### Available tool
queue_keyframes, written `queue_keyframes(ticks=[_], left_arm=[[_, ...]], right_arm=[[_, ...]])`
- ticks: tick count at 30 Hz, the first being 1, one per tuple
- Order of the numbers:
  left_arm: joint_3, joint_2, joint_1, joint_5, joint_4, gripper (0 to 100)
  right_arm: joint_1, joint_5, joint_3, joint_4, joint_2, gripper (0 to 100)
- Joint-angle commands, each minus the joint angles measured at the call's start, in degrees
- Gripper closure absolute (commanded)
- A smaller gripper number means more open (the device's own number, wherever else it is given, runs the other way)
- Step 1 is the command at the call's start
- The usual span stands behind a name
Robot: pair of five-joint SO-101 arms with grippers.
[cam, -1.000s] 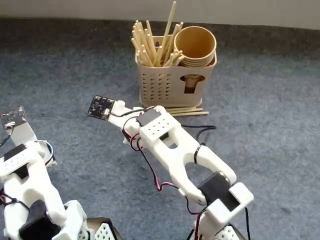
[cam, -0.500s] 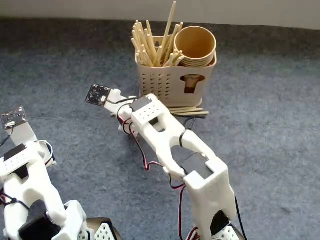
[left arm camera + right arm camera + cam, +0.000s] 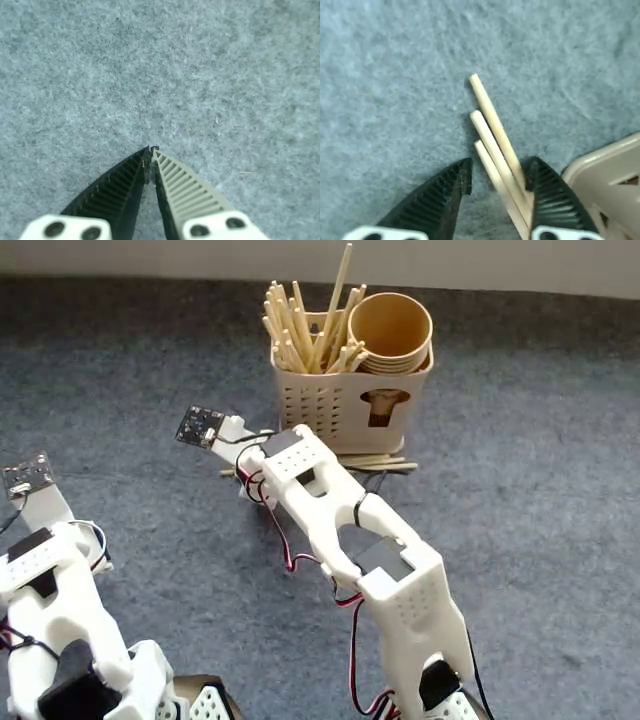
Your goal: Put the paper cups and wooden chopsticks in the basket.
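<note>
- Your right arm (image 3: 340, 530) is stretched out low from the near edge toward the basket (image 3: 330, 415). Its wrist is bent down just in front of the basket's near wall.
- Your right gripper (image 3: 500, 172) is spread open and points down at the carpet (image 3: 540, 490). Three loose chopsticks (image 3: 492, 130) lie side by side between its fingers, crowded toward the finger nearer the basket. Nothing is clamped.
- Those loose chopsticks lie flat on the carpet along the foot of the basket. In the high view their ends poke out on either side of the arm.
- Your left arm (image 3: 50, 590) is folded back at the near left corner, well apart from the basket.
- Your left gripper (image 3: 151, 149) is closed, its tips meeting with nothing between them, and it is aimed at bare carpet.
- The basket stands upright at the far side. It holds a bundle (image 3: 305, 330) of chopsticks on one side and a stack of cups (image 3: 390, 325) on the other.
</note>
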Motion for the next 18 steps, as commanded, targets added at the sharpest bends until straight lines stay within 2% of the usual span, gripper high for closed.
queue_keyframes(ticks=[1,13,18], left_arm=[[-1.36,-1.45,0.31,-0.44,-0.70,97],[-1.36,-1.45,0.31,-0.44,-0.70,97],[-1.36,-1.45,0.31,-0.44,-0.88,97]], right_arm=[[0.40,0.53,-1.45,-0.57,0.04,98.9],[-1.36,0.18,-1.98,16.04,-0.31,99.1],[-1.63,0.00,-1.98,18.42,-0.48,98.5]])
